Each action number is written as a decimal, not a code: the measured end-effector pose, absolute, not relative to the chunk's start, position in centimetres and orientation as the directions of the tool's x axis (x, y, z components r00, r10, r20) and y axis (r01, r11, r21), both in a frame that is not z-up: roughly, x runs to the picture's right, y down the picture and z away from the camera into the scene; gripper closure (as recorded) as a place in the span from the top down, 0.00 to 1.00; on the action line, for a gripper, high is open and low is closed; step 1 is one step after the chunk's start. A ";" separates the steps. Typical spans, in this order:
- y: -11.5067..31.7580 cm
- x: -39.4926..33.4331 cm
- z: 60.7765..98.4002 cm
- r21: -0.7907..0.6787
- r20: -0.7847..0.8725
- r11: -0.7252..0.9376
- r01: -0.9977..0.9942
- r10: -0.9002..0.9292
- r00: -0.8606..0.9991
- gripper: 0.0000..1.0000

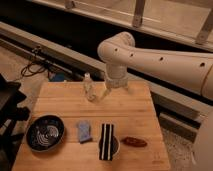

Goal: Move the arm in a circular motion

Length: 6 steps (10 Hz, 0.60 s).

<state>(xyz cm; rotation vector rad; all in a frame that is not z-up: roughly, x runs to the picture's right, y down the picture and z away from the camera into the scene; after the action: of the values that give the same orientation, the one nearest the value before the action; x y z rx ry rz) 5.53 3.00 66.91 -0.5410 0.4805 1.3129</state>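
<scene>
The large white arm [160, 62] of thick tubular segments with small dark holes reaches in from the right, its rounded elbow joint [117, 47] above the table's far edge. From the elbow a short segment drops down to the pale yellowish gripper [106, 94], which hangs high over the wooden table [130, 115] near its back middle. A small clear bottle [89, 87] stands just left of the gripper.
On the table's front half lie a dark round bowl [45, 132], a blue cloth [84, 131], a black-and-white striped item on a small cup [107, 141] and a brown oblong object [134, 142]. Black cables [35, 67] lie on the floor at the left. A dark chair-like shape [10, 107] stands at the left edge.
</scene>
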 end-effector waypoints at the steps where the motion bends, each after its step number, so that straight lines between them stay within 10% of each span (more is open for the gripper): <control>1: 3.0 5.7 66.7 -0.099 -0.611 0.168 -0.981 0.768 0.193 0.80; 6: -0.2 7.4 70.4 -0.054 -0.597 0.095 -0.994 0.795 0.108 0.80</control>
<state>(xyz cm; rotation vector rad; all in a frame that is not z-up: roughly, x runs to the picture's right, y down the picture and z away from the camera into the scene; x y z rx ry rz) 7.39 -0.25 70.36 -0.5128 0.4794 1.4037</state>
